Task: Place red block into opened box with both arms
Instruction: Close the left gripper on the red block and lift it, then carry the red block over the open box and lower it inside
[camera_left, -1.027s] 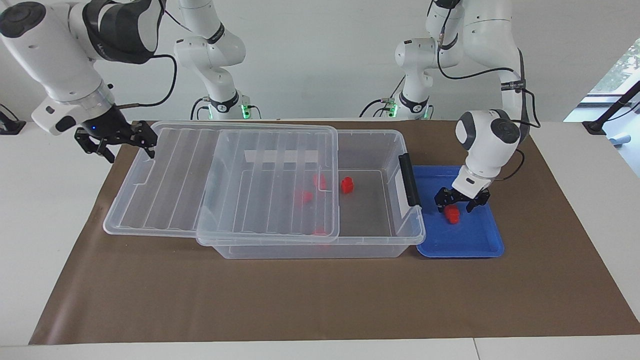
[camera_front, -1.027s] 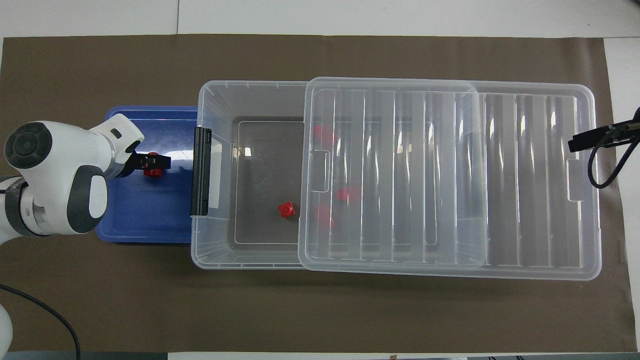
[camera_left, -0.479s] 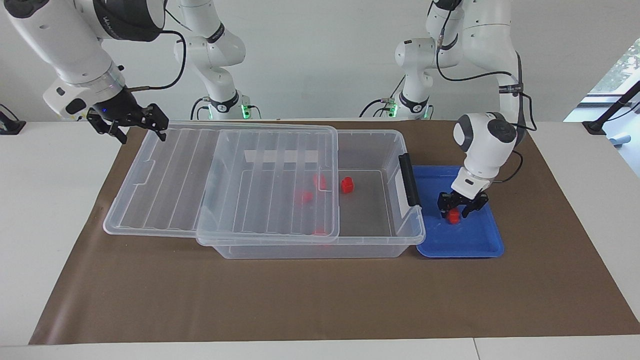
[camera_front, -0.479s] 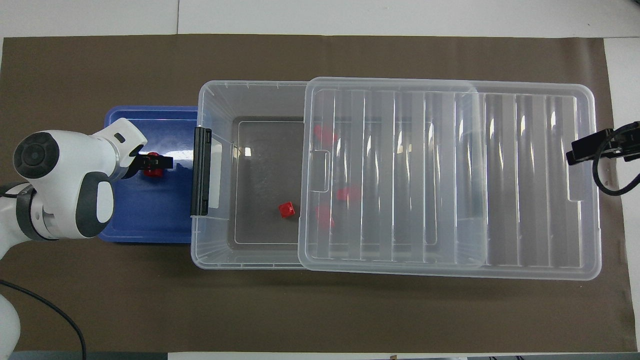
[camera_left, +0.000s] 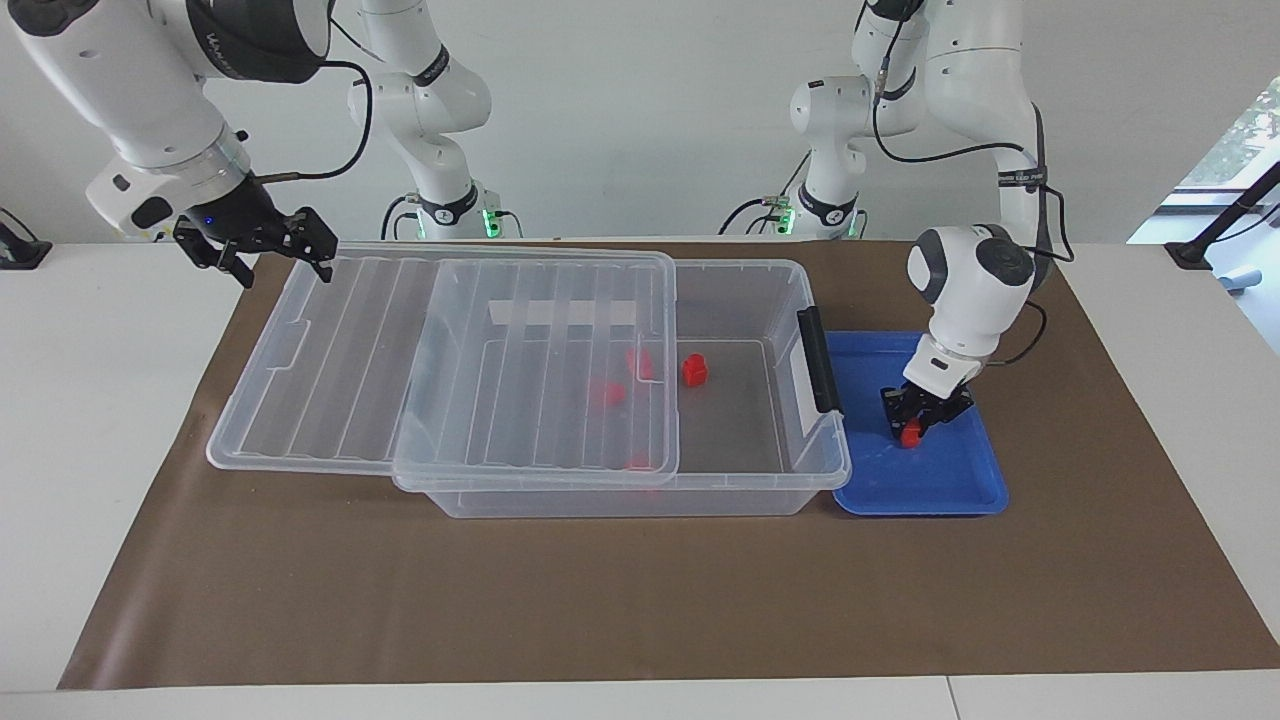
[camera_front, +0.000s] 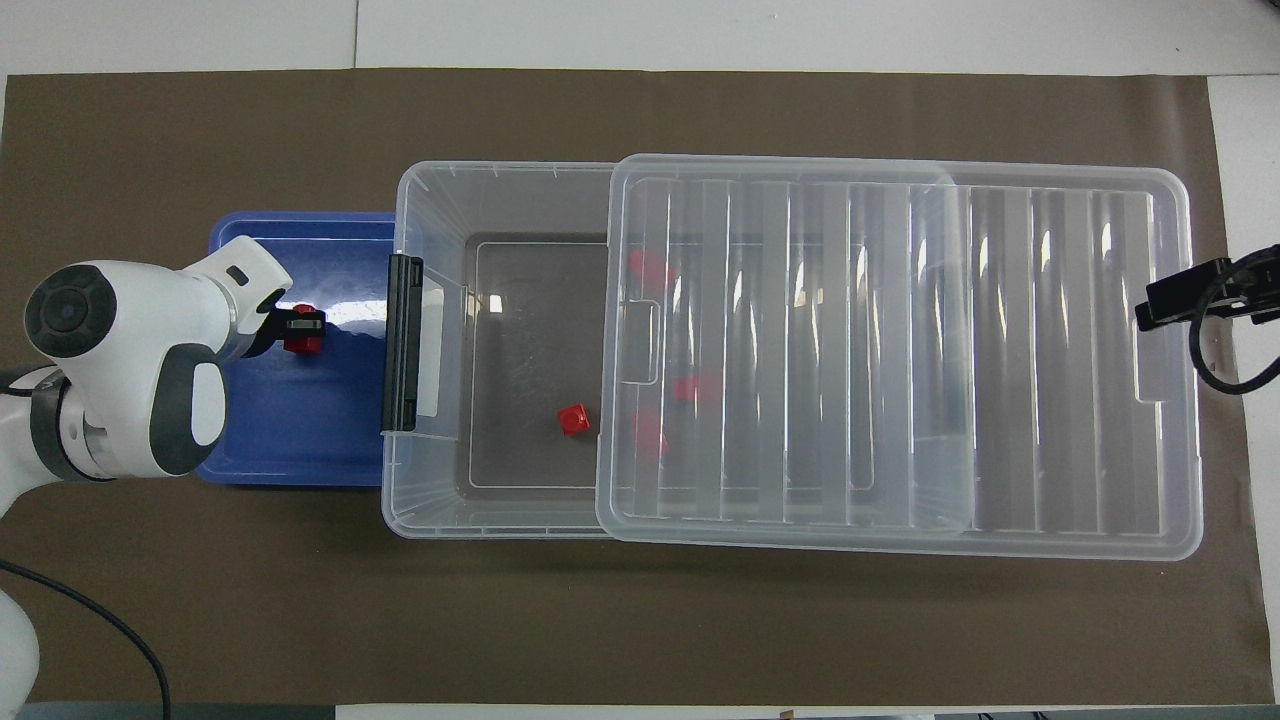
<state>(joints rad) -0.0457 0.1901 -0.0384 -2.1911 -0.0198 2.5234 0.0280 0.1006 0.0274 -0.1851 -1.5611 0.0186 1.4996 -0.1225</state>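
Red block (camera_left: 909, 432) sits in the blue tray (camera_left: 950, 480) at the right of the facing view, clenched between the fingertips of the left gripper (camera_left: 922, 419), which reaches straight down onto it. In the overhead view the same block (camera_front: 298, 343) shows at the left gripper (camera_front: 308, 324), beside the box's black latch (camera_front: 402, 342).

To do this step well, I judge the arm should lift straight up until the block clears the tray's rim and the latch, then carry it over the uncovered part of the box (camera_left: 740, 290) before letting go.

The lid (camera_left: 440, 350) is slid toward the right arm's end, covering most of the box, so only the end by the latch is free for dropping. Several other red blocks (camera_left: 694, 370) already lie inside, some under the lid. The right gripper (camera_left: 262, 248), at upper left of the facing view, waits with fingers spread over the lid's corner.
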